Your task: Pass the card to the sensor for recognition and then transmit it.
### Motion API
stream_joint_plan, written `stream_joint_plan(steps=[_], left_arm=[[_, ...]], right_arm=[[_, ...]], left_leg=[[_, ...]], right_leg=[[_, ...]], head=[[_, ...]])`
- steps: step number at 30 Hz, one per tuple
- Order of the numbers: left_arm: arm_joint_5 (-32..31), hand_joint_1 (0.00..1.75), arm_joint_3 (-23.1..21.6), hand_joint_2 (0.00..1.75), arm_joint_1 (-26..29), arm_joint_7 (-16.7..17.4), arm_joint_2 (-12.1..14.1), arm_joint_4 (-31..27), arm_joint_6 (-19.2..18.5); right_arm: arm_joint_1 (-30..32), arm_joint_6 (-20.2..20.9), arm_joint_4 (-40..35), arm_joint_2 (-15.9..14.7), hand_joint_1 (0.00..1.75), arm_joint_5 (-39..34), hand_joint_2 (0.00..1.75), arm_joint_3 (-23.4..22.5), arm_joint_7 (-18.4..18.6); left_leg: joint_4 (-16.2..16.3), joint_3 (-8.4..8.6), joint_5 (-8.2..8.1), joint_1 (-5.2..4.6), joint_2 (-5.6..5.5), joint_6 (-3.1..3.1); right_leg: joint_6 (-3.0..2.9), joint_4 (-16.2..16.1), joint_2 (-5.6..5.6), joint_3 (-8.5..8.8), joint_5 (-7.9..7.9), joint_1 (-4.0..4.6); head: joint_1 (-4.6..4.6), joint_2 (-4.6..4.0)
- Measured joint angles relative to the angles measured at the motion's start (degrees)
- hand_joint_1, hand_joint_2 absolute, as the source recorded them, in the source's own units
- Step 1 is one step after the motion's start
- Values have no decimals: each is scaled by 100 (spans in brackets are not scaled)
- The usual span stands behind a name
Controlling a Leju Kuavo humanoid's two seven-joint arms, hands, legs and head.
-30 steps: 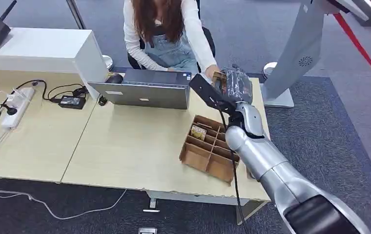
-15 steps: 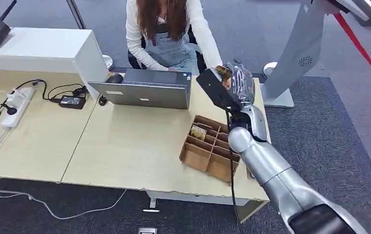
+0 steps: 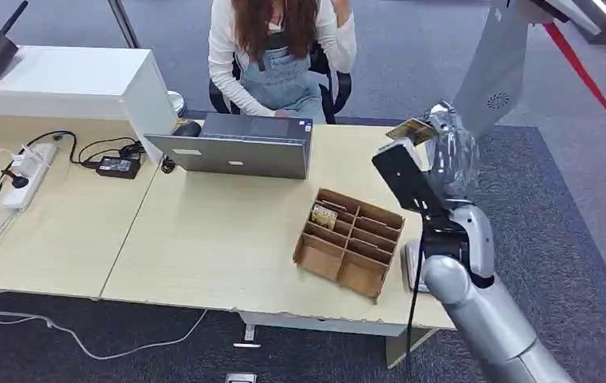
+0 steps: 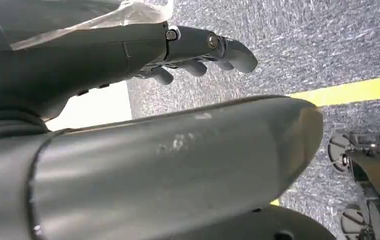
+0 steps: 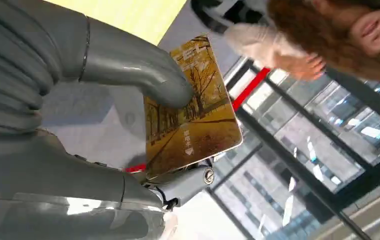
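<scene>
One card (image 5: 190, 107), yellow with a picture of autumn trees, was pinched between the thumb and fingers of the right hand (image 3: 447, 155), which stood raised over the right end of the desk (image 3: 220, 231), nearer than the grey kiosk stand (image 3: 491, 88). Half a second before, that hand had been further left, up by the laptop (image 3: 240, 148) and close to the seated person (image 3: 280, 56); it had since swung right and lifted, carrying the card off, while the person had drawn the arm back and raised a hand to the head. My reading is that the card was now on its way to the sensor, which I took to be the flat pale device on the desk's right edge, with recognition and the handing-on both yet to come. The left hand (image 4: 198, 47) hung low over the carpet, its fingers loosely apart and holding nothing. Near on the desk, left of the arm, sat the brown divided cardboard tray (image 3: 349, 243) with another card in one far-left compartment. Beyond it lay the laptop and, furthest off, the person on the chair.
</scene>
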Motion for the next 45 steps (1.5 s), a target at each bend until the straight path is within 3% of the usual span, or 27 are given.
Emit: stream_joint_plan(steps=[8,12,19,30,37,45], left_arm=[[92,0,4,0,-8,2,-7,0,18],[127,0,9,0,-14,7,-28,0,17],[173,0,9,0,-30,22,-59,0,17],[256,0,11,0,-53,33,-59,0,17],[299,0,9,0,-56,39,-59,0,20],[341,0,9,0,-58,88,-59,0,35]], right_arm=[[635,153,-723,-384,175,129,175,-242,345],[864,155,-873,-391,175,-261,175,-299,264],[1039,148,-909,-378,175,-215,175,-293,395],[1276,-136,-427,-203,175,137,175,-227,640],[1345,-282,121,-107,175,863,175,-146,1005],[1470,-372,617,-70,175,959,175,-85,1176]], left_leg=[[-1,-1,0,1,-1,0],[-1,-3,0,1,0,0],[-1,-5,0,0,-1,0],[-2,-8,0,1,-2,0],[-3,-7,0,1,-2,0],[-2,-9,0,1,-1,0]], right_leg=[[0,0,0,0,0,1],[0,0,0,0,0,1],[0,0,0,0,0,1],[0,0,0,0,0,1],[0,0,0,-1,0,1],[0,0,-1,-1,0,1]], head=[[0,0],[0,0],[0,0],[0,0],[0,0],[0,0]])
